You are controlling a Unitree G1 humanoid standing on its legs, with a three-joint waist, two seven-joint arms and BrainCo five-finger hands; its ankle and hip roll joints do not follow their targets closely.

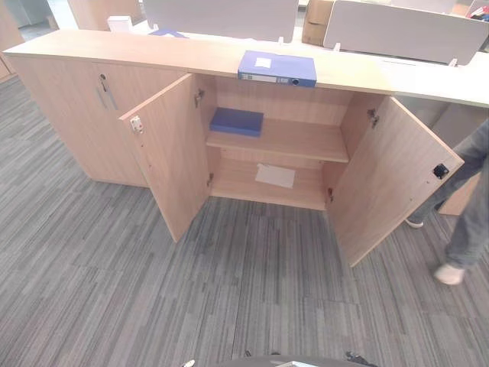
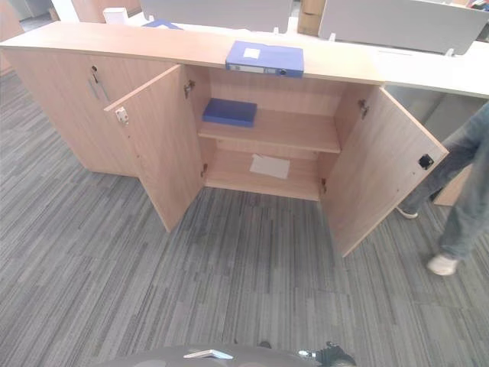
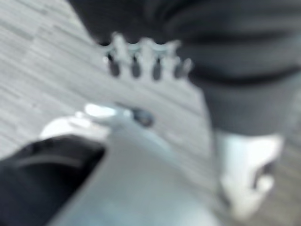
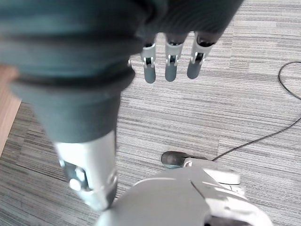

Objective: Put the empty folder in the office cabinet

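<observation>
On top of the office cabinet (image 1: 92, 47), at its front edge and just above the open compartment, lies the blue folder (image 1: 276, 67), flat, with its spine toward the robot and a small white label on its cover. No hand is touching it. Both doors of this compartment stand wide open: the left door (image 1: 170, 153) and the right door (image 1: 390, 177). Inside, a middle shelf (image 1: 294, 141) carries a dark blue book (image 1: 237, 121) near its left end. On the bottom board below, a white sheet of paper (image 1: 275, 175) lies near the middle. To the left, the next part of the cabinet has closed doors with metal handles (image 1: 105, 92).

At the right side of the cabinet, a person (image 1: 467, 206) in jeans and light shoes stands on the grey carpet (image 1: 153, 290), close to the right door.

The left hand (image 3: 146, 59) shows in its wrist view above the carpet, with its fingers hanging straight and holding nothing. The right hand (image 4: 171, 59) shows in its own wrist view, also over the carpet, fingers straight and relaxed, with nothing in it
</observation>
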